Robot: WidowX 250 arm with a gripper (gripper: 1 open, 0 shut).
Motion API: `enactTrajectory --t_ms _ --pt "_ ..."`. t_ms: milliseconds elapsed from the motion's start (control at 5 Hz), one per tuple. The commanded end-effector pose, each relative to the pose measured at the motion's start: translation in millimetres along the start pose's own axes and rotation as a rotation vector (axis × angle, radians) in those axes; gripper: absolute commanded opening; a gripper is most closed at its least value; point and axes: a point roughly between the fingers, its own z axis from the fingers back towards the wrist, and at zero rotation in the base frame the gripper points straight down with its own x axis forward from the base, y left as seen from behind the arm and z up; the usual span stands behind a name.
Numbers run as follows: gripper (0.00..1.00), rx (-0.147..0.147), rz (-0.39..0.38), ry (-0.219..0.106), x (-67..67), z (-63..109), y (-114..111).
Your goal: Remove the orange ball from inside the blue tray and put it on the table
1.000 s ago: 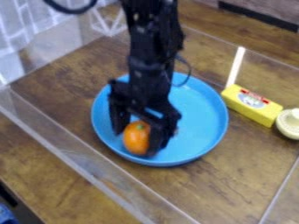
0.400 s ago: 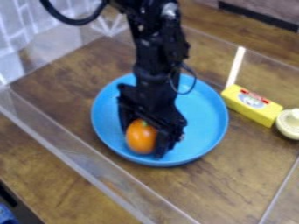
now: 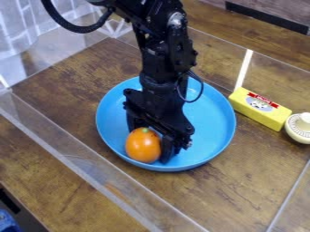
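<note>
On the table (image 3: 72,91), the downward claw (image 3: 155,138) seemingly grips orange ball (image 3: 143,146).

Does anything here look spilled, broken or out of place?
Nothing stands out. The orange ball sits inside the blue tray, with the end effector closed around it from above. A yellow box lies flat on the table to the right; nothing looks spilled or damaged.

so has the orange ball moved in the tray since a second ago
No. The orange ball sits in the same spot near the front-left rim of the blue tray; only the claw has closed around it.
</note>
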Motion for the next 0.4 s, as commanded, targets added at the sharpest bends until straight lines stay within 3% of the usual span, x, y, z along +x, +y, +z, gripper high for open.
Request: enactTrajectory --t_ms 0,200 --pt "0.0 -0.011 -0.017 0.048 -9.2 -12.1 -7.7" --pt "0.0 -0.016 -0.011 0.05 -9.6 -11.8 -9.9"
